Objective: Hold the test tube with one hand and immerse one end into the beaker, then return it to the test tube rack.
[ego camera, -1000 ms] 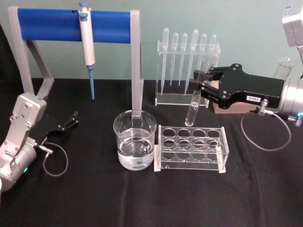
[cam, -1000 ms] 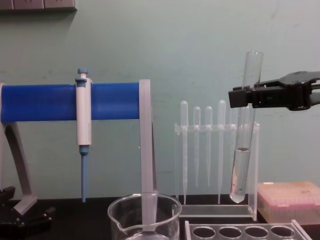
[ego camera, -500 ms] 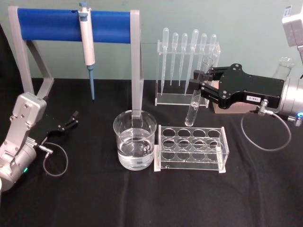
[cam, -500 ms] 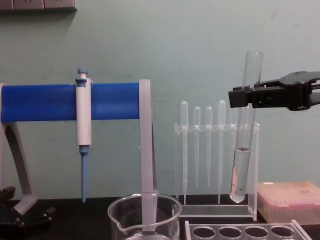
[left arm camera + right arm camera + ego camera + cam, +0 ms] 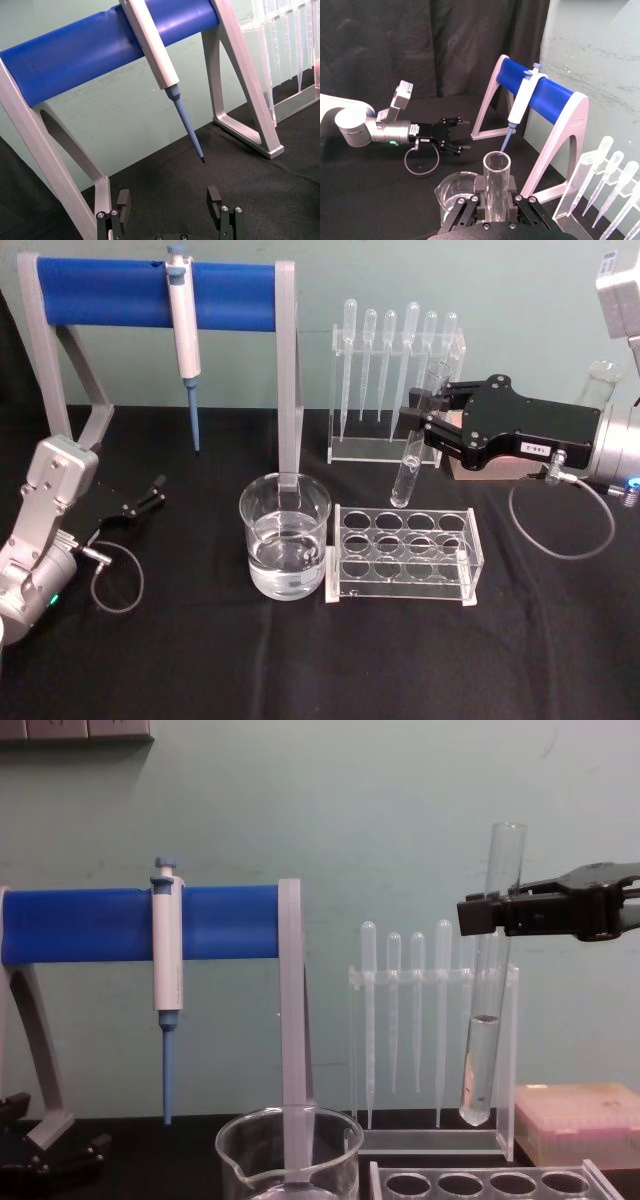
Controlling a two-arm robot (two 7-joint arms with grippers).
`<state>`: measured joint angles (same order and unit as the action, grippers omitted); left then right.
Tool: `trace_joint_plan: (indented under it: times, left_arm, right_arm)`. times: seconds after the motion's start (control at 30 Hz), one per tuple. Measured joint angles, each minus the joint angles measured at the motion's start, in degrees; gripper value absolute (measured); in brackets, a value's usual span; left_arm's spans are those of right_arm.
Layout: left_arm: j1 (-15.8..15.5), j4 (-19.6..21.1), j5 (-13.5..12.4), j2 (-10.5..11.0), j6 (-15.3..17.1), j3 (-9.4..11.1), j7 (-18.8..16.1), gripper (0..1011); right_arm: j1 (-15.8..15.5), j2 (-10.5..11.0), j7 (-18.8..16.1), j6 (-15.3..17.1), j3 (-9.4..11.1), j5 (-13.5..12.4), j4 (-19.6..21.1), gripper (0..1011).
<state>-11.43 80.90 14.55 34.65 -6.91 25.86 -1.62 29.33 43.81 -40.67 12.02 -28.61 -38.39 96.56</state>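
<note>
My right gripper [image 5: 418, 427] is shut on the test tube [image 5: 409, 455], gripping it near its upper part. The tube hangs almost upright in the air, behind the clear rack and to the right of the beaker [image 5: 285, 537]. In the chest view the test tube [image 5: 487, 1020] has clear liquid in its lower third, and the right gripper [image 5: 490, 914] comes in from the right. The right wrist view looks down into the tube's open rim [image 5: 497, 162], with the beaker [image 5: 454, 188] below. The beaker holds water. My left gripper [image 5: 150, 496] rests open at the far left.
A clear test tube rack [image 5: 405, 552] stands right of the beaker. Behind it is a clear stand of plastic pipettes [image 5: 395, 390]. A blue-barred frame [image 5: 120, 292] holds a white pipettor [image 5: 183, 335]. A pink tip box [image 5: 580, 1122] sits at the right.
</note>
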Motion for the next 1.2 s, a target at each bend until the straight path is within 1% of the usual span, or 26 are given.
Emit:
trace_joint_plan:
  times: [1.2]
  left_arm:
    - [0.0, 0.0, 0.0, 0.0, 0.0, 0.0, 0.0, 1000]
  right_arm:
    - [0.0, 0.0, 0.0, 0.0, 0.0, 0.0, 0.0, 225]
